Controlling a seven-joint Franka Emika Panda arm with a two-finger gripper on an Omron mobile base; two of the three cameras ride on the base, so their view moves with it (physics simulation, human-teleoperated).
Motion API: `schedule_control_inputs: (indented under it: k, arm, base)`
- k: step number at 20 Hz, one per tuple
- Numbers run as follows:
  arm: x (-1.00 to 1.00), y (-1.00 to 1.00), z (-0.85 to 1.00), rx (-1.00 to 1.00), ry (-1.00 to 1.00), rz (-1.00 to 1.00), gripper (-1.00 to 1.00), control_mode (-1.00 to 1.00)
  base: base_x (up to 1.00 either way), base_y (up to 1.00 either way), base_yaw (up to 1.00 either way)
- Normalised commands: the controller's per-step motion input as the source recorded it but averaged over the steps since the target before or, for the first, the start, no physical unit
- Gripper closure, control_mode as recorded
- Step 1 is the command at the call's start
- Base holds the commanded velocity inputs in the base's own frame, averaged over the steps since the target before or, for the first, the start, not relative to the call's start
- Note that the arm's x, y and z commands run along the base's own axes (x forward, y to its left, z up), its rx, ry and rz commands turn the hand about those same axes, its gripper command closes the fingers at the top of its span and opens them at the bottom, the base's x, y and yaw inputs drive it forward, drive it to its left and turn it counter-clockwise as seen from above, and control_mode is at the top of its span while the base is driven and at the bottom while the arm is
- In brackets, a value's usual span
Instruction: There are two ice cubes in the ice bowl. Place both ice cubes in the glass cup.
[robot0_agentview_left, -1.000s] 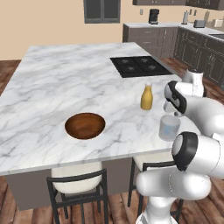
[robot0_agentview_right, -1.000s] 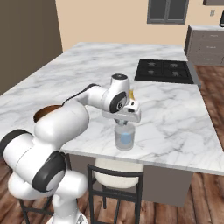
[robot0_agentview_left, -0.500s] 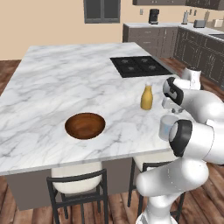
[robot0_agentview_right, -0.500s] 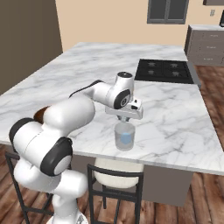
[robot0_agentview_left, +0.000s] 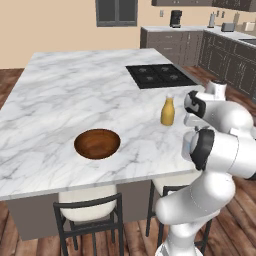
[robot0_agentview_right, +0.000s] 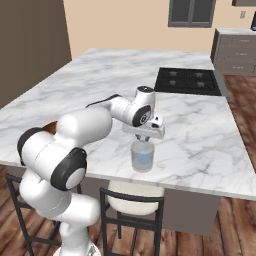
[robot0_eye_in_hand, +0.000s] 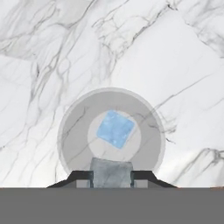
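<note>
My gripper (robot0_agentview_right: 145, 141) hangs straight above the glass cup (robot0_agentview_right: 142, 156), which stands near the counter's front edge. In the hand view the gripper (robot0_eye_in_hand: 111, 174) is shut on a pale grey ice cube (robot0_eye_in_hand: 111, 172) held between its two dark tips, right over the cup's round rim (robot0_eye_in_hand: 65, 127). A second ice cube (robot0_eye_in_hand: 115, 129), light blue, lies on the bottom of the cup and shows through the glass (robot0_agentview_right: 144, 158). The ice bowl (robot0_agentview_left: 97, 143), dark-brown wood, sits on the marble to the left and looks bare inside. My arm partly hides the cup (robot0_agentview_left: 186, 145) in the left base view.
An orange-yellow bottle (robot0_agentview_left: 168, 111) stands just behind the cup. A black cooktop (robot0_agentview_left: 157, 76) is set into the far side of the marble island (robot0_agentview_left: 60, 100). Two stools (robot0_agentview_left: 90, 212) are tucked under the front edge, one of them below the cup (robot0_agentview_right: 132, 200).
The arm has folded in closer, and the hand has come down a little over the glass cup, still shut on the ice cube. Bowl, bottle and cup stayed put.
</note>
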Motion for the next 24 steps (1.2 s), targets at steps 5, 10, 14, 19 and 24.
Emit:
schedule_control_inputs:
  k: [5, 10, 14, 19, 24]
  arm:
    - [0.01, 0.0, -0.24, 0.0, 0.0, 0.0, 1.0, -1.0]
    - [0.04, 0.0, -0.17, 0.0, 0.0, 0.0, 1.0, -1.0]
    - [0.09, 0.0, -0.11, 0.0, 0.0, 0.0, 1.0, -1.0]
    - [0.18, -0.04, -0.04, 0.0, 0.0, 0.0, 1.0, -1.0]
    - [0.12, -0.05, -0.03, 0.0, 0.0, 0.0, 1.0, -1.0]
  base:
    - [0.0, 0.0, 0.0]
    - [0.0, 0.0, 0.0]
    - [0.0, 0.0, 0.0]
    - [0.0, 0.0, 0.0]
    - [0.0, 0.0, 0.0]
